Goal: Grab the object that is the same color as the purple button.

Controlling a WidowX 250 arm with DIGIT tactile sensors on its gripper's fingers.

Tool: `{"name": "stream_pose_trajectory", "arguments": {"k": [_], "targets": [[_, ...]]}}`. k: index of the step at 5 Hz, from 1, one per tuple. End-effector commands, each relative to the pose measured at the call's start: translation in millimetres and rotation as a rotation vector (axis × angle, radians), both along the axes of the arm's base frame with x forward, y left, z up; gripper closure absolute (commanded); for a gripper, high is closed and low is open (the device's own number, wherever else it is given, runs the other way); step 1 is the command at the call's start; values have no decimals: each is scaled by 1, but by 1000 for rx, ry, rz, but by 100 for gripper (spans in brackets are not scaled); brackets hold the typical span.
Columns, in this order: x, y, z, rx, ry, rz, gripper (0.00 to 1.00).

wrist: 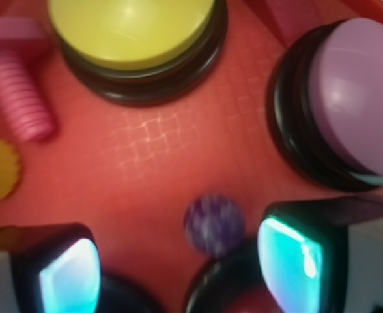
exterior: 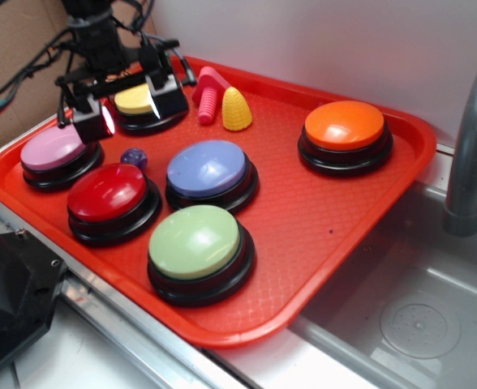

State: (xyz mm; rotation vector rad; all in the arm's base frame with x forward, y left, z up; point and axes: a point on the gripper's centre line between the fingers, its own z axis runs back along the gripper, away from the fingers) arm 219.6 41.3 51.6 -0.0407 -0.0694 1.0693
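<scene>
The object (exterior: 134, 157) is a tiny dark purple lump with pale specks. It lies on the red tray (exterior: 320, 219) between the pale lilac-pink button (exterior: 52, 148), the red button (exterior: 109, 192) and the violet-blue purple button (exterior: 208, 168). My gripper (exterior: 131, 111) hangs open over the tray, just behind the lump and in front of the yellow button (exterior: 139, 99). In the wrist view the object (wrist: 213, 225) sits on the tray in the gap of my gripper (wrist: 182, 267), nearer the right finger (wrist: 296, 257), with nothing held.
A pink screw-shaped toy (exterior: 208, 93) and a yellow ridged cone (exterior: 237, 109) lie at the tray's back. Orange (exterior: 344, 126) and green (exterior: 195, 241) buttons also stand on it. A grey sink basin (exterior: 417, 316) and faucet (exterior: 474, 138) are to the right.
</scene>
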Motion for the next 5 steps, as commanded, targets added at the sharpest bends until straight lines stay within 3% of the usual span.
{"name": "stream_pose_trajectory", "arguments": {"k": [1, 4, 5], "targets": [[-3, 7, -9, 5, 32, -37, 0], [-14, 9, -27, 13, 72, -35, 0], [-13, 9, -31, 4, 57, -34, 38]]}}
